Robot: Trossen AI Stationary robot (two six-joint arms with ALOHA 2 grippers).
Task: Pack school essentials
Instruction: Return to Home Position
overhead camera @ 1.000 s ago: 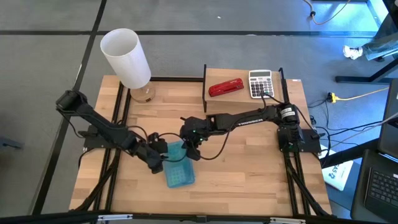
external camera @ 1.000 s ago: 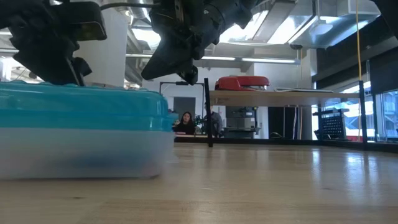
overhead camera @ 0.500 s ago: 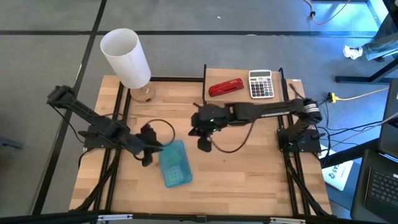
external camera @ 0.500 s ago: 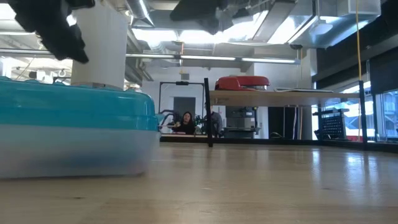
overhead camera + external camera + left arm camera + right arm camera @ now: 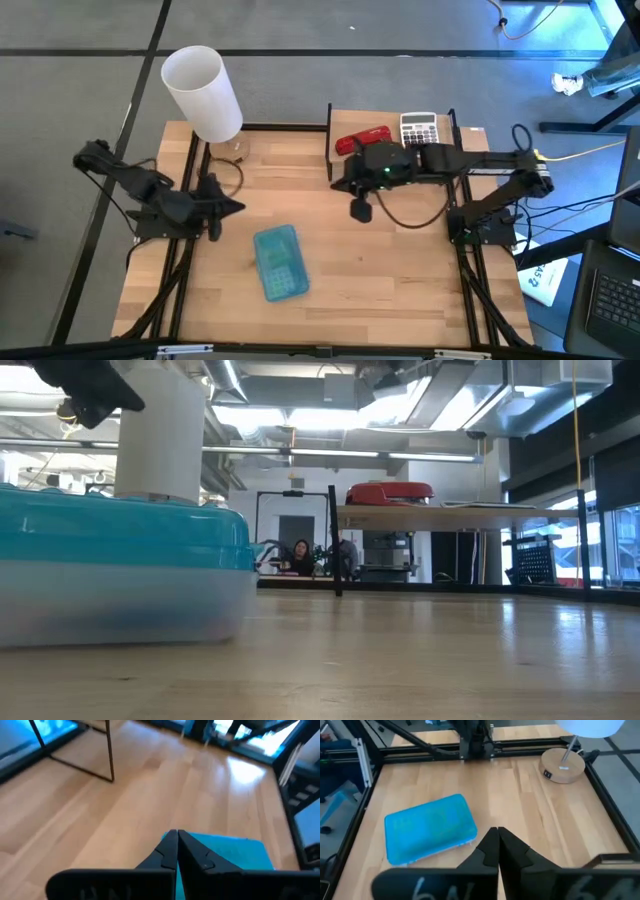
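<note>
Closed blue box (image 5: 279,262), left pincer (image 5: 234,207) pinched, right pincer (image 5: 359,211) pinched

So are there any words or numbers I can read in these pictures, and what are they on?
No text here can be read for sure.
On the grey calculator: key marks, too small to read.
On the white box on the floor beside the table: dark print, too small to read.
On the right gripper: white marks on its body, cut off at the picture's edge, unreadable.

Evenly bright; ceiling lights (image 5: 300,418) glare (low view), shadows soft.
</note>
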